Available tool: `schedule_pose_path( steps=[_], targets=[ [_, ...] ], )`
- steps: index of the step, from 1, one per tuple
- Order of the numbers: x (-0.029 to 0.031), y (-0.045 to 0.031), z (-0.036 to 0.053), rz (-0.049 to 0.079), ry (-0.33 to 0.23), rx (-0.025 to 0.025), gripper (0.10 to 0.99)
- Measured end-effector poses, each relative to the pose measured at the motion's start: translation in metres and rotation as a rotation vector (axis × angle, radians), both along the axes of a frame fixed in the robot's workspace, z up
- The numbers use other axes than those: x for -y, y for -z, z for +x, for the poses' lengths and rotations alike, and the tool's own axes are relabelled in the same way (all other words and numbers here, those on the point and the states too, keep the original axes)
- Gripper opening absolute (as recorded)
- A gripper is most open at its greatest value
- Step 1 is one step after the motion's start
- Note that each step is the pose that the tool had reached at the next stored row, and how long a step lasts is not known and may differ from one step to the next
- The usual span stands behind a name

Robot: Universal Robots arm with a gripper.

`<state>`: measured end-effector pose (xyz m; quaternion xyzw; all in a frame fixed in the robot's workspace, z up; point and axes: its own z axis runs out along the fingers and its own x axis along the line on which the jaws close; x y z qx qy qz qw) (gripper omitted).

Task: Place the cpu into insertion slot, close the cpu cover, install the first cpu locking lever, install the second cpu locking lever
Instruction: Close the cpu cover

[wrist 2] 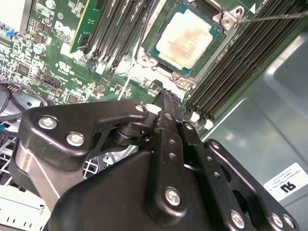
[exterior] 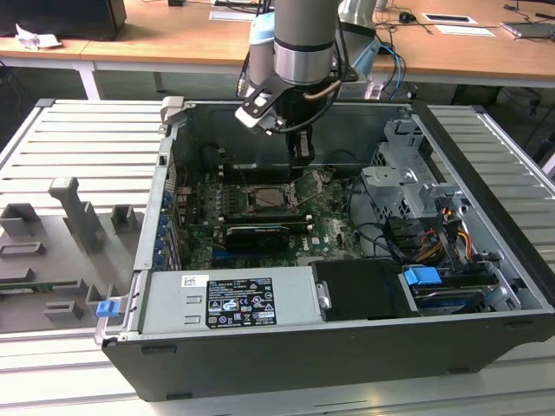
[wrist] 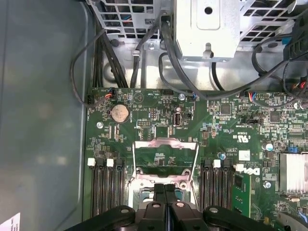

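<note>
Second wrist view first: the cpu point(wrist 2: 187, 38) already lies flat in the insertion slot point(wrist 2: 226, 20), pale metal face up, framed by the slot's silver rim and the green board around it. Nothing covers it. From the slot's corner a thin wire rod point(wrist 2: 269, 18) runs away across the memory slots point(wrist 2: 240, 62); it is probably one of the locking levers, not latched.

The gripper point(wrist 2: 167, 96) has its fingers pressed together, with only a hairline seam between them in the first wrist view, and nothing is clamped between them. Their tip sits just beside the near edge of the slot; whether it touches anything there I cannot tell.

The relation that matters is between the gripper point(wrist: 165, 188) and the cpu cover point(wrist: 165, 143). The cover stands raised off the slot, with the board showing through its cut-out window, so the closing step is not yet done. It rises just beyond the fingertips, its hinged edge close to them and its free edge farthest away.

In the exterior view the gripper point(exterior: 301, 154) hangs inside the open computer case point(exterior: 347, 347), which rests on the ribbed table point(exterior: 78, 147). The insertion slot point(exterior: 267, 199) lies below the fingers and toward the exterior view's left, and the raised cover stands at the slot's edge on the exterior view's right, almost under the fingers.
</note>
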<state>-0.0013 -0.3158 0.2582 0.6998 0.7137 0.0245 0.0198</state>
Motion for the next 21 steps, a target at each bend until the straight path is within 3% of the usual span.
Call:
schedule_pose_path(
  steps=[21],
  targets=[
    [-0.0001,0.0,0.0254,0.0,0.0,0.0,0.106]
  ],
)
